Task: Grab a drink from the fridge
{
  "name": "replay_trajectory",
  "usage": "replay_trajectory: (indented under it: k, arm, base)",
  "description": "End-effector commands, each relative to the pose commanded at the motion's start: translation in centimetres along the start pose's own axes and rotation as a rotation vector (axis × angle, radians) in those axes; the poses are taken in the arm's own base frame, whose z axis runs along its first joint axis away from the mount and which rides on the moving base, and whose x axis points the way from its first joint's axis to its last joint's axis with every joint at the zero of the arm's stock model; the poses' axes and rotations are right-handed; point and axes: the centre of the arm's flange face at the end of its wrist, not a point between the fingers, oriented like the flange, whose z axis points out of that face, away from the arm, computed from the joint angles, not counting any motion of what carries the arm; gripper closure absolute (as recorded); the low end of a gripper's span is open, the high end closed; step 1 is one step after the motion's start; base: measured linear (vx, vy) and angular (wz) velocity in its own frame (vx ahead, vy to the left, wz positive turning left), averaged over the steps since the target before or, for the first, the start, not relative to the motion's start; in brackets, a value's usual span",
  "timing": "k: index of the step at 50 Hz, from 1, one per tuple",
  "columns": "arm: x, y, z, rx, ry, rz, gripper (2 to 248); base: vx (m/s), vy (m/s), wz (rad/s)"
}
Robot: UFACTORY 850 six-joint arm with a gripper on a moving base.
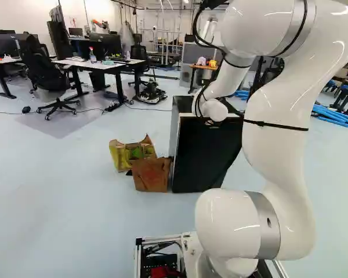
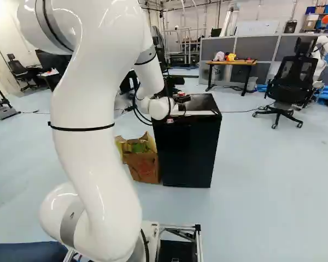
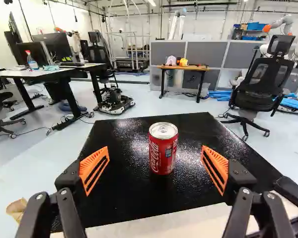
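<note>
Red can [image 3: 163, 151] upright on the fridge [image 2: 187, 155]; seemingly just ahead of the claw [image 2: 181, 100], centred; fingers wide apart, empty

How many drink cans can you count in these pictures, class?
1: a red soda can, upright on top of the black mini fridge, ahead of the open gripper. Any inside the fridge would be hidden.

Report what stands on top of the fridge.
A red drink can stands upright there. The tool covers parts of the fridge top; anything behind it cannot be seen.
</note>
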Motion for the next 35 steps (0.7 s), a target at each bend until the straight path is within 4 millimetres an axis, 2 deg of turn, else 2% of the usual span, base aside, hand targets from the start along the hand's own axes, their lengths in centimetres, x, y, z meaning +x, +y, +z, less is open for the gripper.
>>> replay_trajectory:
  k: [22,35]
  arm:
    - [0.1,0.4,2.1,-0.006,0.012,0.001,3]
    - [-1.0,0.7,3.8,-0.011,0.002,0.002,3]
  base:
    - [0.0,0.0,0.0]
    - [0.0,0.0,0.0]
